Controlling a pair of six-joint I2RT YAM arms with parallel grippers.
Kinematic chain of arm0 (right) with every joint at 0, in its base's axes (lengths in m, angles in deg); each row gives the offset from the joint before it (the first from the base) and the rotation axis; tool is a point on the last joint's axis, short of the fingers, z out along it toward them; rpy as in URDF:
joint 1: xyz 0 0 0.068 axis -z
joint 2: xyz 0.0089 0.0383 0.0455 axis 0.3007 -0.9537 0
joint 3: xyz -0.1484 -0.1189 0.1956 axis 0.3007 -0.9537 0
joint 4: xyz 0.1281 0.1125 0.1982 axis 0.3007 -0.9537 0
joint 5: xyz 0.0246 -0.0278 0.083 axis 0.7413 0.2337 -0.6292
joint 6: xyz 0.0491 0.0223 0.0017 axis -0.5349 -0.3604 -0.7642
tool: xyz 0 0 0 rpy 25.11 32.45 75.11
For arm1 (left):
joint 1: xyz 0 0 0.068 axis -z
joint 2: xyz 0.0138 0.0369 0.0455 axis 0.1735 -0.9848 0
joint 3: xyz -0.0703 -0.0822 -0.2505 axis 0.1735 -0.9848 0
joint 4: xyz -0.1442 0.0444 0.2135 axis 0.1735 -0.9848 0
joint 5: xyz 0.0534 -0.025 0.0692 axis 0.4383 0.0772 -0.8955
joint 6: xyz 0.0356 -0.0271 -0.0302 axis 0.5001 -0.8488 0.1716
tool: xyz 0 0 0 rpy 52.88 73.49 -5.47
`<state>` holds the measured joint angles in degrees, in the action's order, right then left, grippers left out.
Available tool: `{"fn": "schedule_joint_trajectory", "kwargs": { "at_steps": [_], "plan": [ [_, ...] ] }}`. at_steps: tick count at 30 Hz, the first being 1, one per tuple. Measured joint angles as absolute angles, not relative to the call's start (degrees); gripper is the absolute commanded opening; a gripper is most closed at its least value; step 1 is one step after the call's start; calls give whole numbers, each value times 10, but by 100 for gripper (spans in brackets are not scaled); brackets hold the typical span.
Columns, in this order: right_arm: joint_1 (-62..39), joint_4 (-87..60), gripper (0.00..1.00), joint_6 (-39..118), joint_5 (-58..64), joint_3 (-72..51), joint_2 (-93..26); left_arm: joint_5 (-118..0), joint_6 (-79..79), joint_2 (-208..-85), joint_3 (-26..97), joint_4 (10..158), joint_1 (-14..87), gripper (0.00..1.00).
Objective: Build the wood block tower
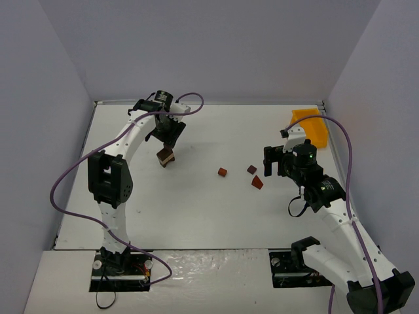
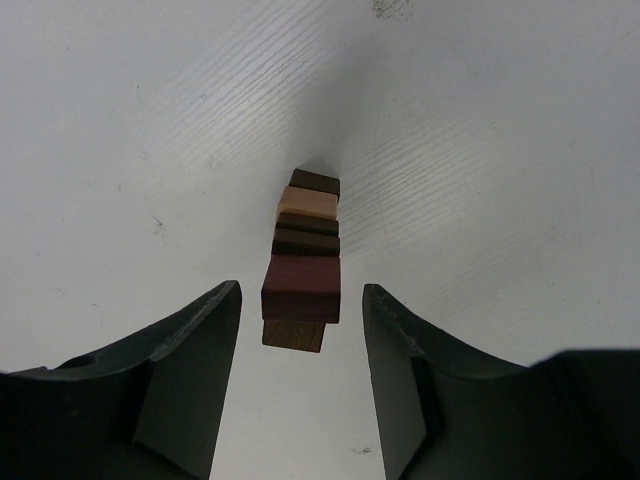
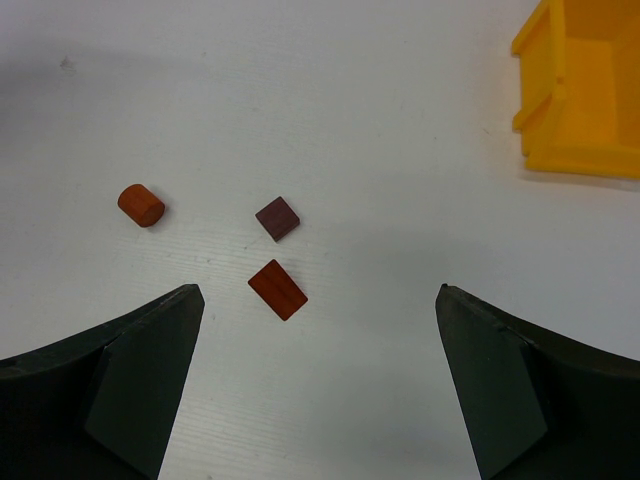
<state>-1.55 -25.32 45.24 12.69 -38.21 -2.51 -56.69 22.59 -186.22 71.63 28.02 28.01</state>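
Your left tool (image 2: 301, 292) hangs over the tower (image 2: 305, 240), which stands on the white bench (image 1: 196, 216) in the far-left part, well apart from the loose pieces. Left tool is released: a finger on either side of the reddish top block (image 2: 301, 288), bench showing in the gap on both sides, no contact. Under that top block the wrist view shows dark brown, pale tan and dark brown layers running down to the bench; a mid-brown piece pokes out at its near edge, and its place in the stack is unclear. Your right tool (image 3: 318, 292) is spread wide, gripping nothing, held above three loose wood blocks at mid-bench: an orange-red cylinder (image 3: 141, 205) lying on its side, a dark square block (image 3: 277, 219), and a reddish-brown block (image 3: 278, 289) just beside the dark one, not touching it. The cylinder lies apart from that pair. The yellow bin (image 3: 585, 90) sits at the far right corner.
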Motion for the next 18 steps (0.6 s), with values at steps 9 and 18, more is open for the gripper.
{"fn": "schedule_joint_trajectory", "kwargs": {
  "at_steps": [9,18],
  "plan": [
    [-15,-253,100,448,117,-382,-34,-567,205,-1859,718,287,280,54],
    [-15,-251,93,394,97,-379,-157,-591,126,-1702,663,374,280,57]
  ]
}}
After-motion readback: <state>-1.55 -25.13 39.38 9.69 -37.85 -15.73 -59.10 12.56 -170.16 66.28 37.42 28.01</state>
